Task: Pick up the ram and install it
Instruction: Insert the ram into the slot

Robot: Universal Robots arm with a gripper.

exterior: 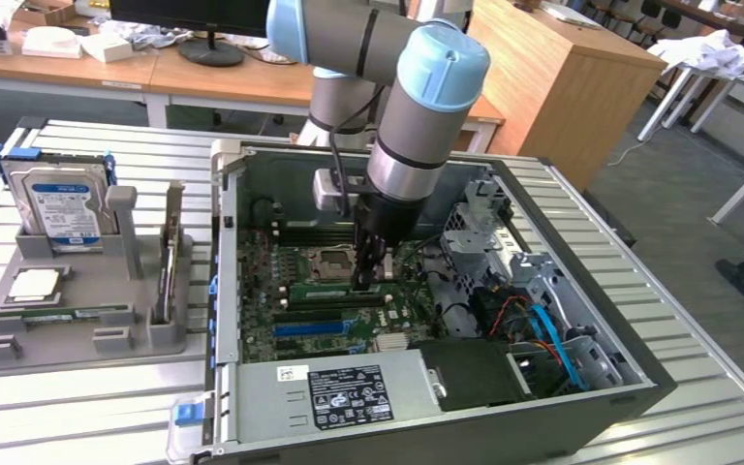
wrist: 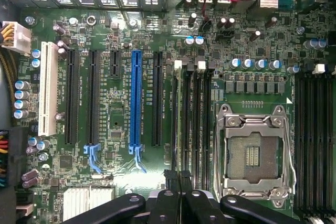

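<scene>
The long, flat green circuit-board ram [exterior: 326,290] sits directly below the tool [exterior: 369,279], along the black motherboard memory slots [wrist: 190,119]. The tool's fingers [wrist: 169,181] are pressed together. Whether they clamp or merely touch the ram cannot be determined.

Open computer case [exterior: 604,412] at centre of a slatted metal table [exterior: 721,417], motherboard [exterior: 297,281] exposed inside. Open processor socket [exterior: 334,260] near the board's middle; blue slot [exterior: 310,329] at 6 o'clock from it, among black slots [exterior: 326,313]. Labelled power supply [exterior: 346,392] at 6 o'clock in the case. Grey parts holder [exterior: 36,354] at 9 o'clock, hard drive [exterior: 62,199] upright at its 12 o'clock end. Wooden desks [exterior: 217,82] at 12 o'clock, beyond the table.
</scene>
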